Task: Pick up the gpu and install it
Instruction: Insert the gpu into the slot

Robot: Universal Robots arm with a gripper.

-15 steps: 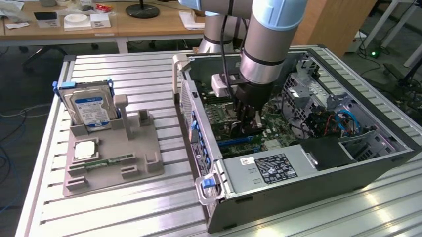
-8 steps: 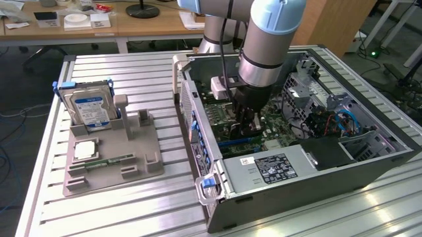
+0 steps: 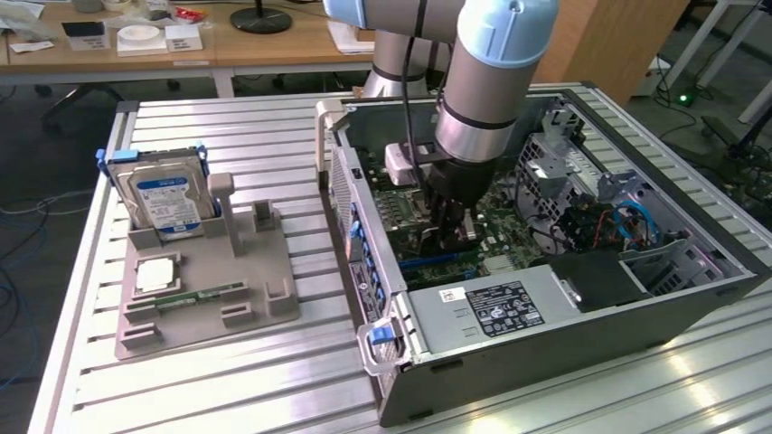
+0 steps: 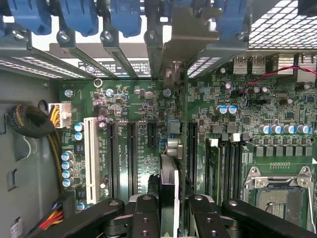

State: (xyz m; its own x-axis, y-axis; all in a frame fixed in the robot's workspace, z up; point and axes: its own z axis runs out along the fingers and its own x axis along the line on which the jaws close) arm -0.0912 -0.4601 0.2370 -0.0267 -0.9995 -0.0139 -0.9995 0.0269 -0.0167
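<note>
In the exterior view we see the arm reaching down into an open computer case lying on the slatted surface, with the gripper low over the motherboard. On the exterior view's left, a grey tray holds an upright hard drive. In the wrist view the fingers are clamped on the graphics card — edge-on, standing over the long black slots, its metal bracket by the blue clips.
</note>
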